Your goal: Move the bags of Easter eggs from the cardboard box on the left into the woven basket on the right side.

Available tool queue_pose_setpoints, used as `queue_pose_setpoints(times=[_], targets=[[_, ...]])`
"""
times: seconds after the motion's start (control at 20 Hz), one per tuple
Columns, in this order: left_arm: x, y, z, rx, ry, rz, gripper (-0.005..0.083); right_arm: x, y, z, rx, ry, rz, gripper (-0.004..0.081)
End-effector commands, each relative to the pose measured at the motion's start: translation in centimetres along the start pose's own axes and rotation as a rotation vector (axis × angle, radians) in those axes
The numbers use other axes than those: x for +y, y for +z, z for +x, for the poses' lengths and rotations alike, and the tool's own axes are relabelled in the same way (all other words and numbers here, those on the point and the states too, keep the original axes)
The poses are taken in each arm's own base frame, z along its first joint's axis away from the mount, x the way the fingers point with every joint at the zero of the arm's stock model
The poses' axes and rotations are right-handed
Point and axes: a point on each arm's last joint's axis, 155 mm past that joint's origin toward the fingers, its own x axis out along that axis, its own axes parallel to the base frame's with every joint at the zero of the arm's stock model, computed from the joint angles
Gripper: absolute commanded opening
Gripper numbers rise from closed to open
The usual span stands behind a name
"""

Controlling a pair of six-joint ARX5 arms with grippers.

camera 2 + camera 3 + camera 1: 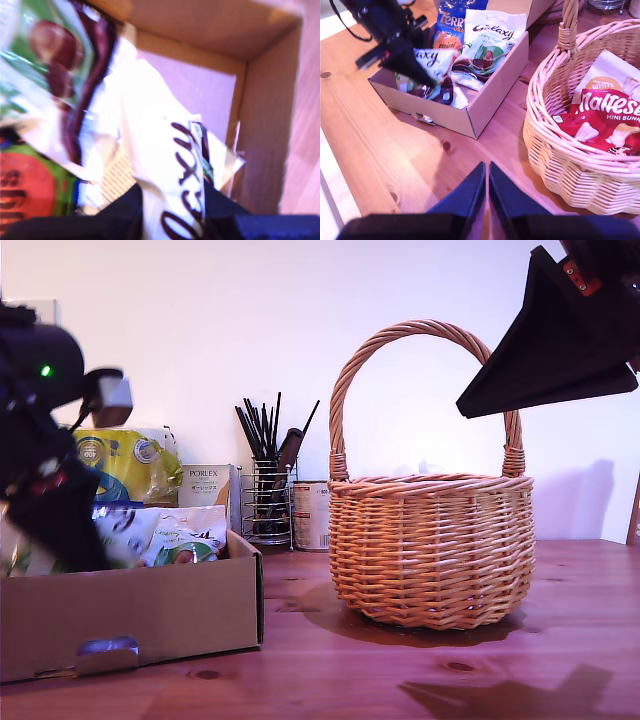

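My first gripper (172, 220) is shut on a white Galaxy bag (170, 150) inside the cardboard box (150, 605). In the second wrist view that bag (432, 67) hangs tilted from the first gripper (402, 55), low over the box (495, 85). Another Galaxy bag (490, 45) and a blue Terry's bag (452, 20) lie in the box. The woven basket (430, 550) stands at the exterior view's right and holds a red Maltesers bag (605, 120) and a white bag (607, 70). My second gripper (487, 185) is shut and empty, high beside the basket handle (480, 400).
Behind the box stand a yellow-and-blue pack (125, 465), a white Porlex carton (205, 490), a wire holder with black sticks (265, 505) and a tin (310, 515). The wooden table (400, 670) runs between box and basket.
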Motion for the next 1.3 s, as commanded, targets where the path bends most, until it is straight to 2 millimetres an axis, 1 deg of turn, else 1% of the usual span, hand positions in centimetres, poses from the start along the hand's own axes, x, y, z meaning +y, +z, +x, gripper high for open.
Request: queue_pose_setpoints(times=[0.0, 0.15, 0.25, 0.3, 0.4, 0.5, 0.7, 0.75, 0.8, 0.9, 1.05, 1.15, 1.25], targets=[[0.4, 1.6, -0.8, -0.014, -0.001, -0.012, 0.005, 0.0, -0.6, 0.2, 0.015, 0.002, -0.003, -0.0012], [0.3, 4.1, -3.3, -0.031, -0.015, -0.015, 0.0036, 0.0, -0.7, 0.2, 0.019, 0.002, -0.002, -0.0012], [-0.7, 6.6, -5.0, -0.091, -0.059, -0.042, 0.0036, 0.0, -0.8, 0.2, 0.023, 0.002, -0.001, -0.0012], [-1.3, 8.1, -5.8, -0.135, -0.085, -0.022, 0.0036, 0.0, -0.8, 0.2, 0.024, 0.002, -0.001, -0.0012], [-3.6, 10.9, -7.1, -0.224, -0.176, -0.007, 0.0036, 0.0, -0.8, 0.2, 0.025, 0.002, 0.0, -0.0012], [-6.7, 13.0, -7.6, -0.284, -0.274, 0.058, 0.0036, 0.1, -0.7, 0.1, 0.02, 0.002, 0.0, -0.0012], [-11.7, 16.2, -6.5, -0.339, -0.322, 0.223, 0.0036, 0.0, -1.0, -1.3, 0.024, -0.011, 0.02, -0.0012], [-12.7, 17.0, -6.1, -0.355, -0.309, 0.265, 0.0036, 0.0, -1.0, -1.8, 0.026, -0.015, 0.026, -0.0012], [-13.2, 18.0, -5.7, -0.371, -0.273, 0.312, 0.0036, -0.2, -0.9, -2.4, 0.03, -0.027, 0.041, -0.0012], [-13.4, 19.9, -4.9, -0.398, -0.149, 0.389, 0.0036, -0.4, -0.7, -3.9, 0.036, -0.048, 0.064, -0.0012], [-14.2, 22.7, -4.2, -0.467, -0.038, 0.474, 0.0036, -0.9, -0.1, -6.1, 0.026, -0.085, 0.081, -0.0012], [-13.8, 24.1, -3.2, -0.492, 0.04, 0.501, 0.0037, -1.0, 0.4, -7.1, 0.006, -0.103, 0.085, -0.0012], [-13.6, 25.1, -1.6, -0.507, 0.071, 0.513, 0.0037, -1.2, 0.7, -7.8, -0.009, -0.119, 0.086, -0.0012]])
